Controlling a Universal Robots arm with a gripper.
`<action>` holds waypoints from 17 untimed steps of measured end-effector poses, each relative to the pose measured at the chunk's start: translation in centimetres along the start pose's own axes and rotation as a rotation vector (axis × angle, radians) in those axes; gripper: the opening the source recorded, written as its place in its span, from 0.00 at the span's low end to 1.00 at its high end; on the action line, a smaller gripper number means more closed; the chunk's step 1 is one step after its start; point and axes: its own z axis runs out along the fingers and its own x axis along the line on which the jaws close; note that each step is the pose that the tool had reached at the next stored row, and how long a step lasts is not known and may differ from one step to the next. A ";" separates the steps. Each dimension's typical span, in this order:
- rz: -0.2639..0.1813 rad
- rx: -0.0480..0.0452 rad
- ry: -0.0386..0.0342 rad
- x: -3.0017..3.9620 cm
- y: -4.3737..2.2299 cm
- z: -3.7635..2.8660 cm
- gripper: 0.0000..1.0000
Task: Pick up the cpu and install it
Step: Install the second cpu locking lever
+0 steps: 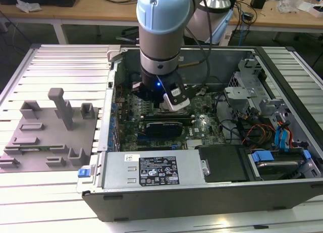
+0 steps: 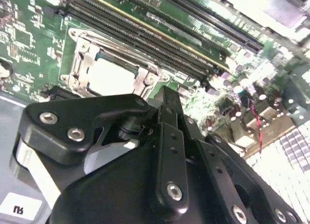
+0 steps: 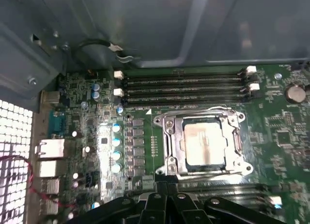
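The cpu (image 3: 204,144) is a silver-white square lying flat inside the metal-edged socket frame (image 3: 169,136) on the green motherboard. In the second wrist view the cpu (image 2: 110,77) also rests in that frame. My gripper (image 3: 167,200) hovers above the board, just off the socket's edge, and its black fingers (image 3: 155,202) are together with nothing between them. In the exterior view the gripper (image 1: 161,104) reaches down into the open computer case over the motherboard. The gripper (image 2: 167,102) is apart from the cpu.
Rows of memory slots (image 3: 184,88) run beside the socket. The case walls (image 1: 108,92) surround the arm, with a power supply (image 1: 151,170) in front and cables and drive bays (image 1: 272,132) on the exterior view's right. A grey fixture plate (image 1: 45,132) with posts lies on the exterior view's left.
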 end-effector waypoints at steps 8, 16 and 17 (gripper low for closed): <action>0.006 0.1242 -0.0076 -0.79 0.13 -0.16 0.11; 0.007 0.1244 -0.0046 -4.46 0.73 0.07 0.11; 0.007 0.1243 -0.0046 -4.50 0.91 0.12 0.11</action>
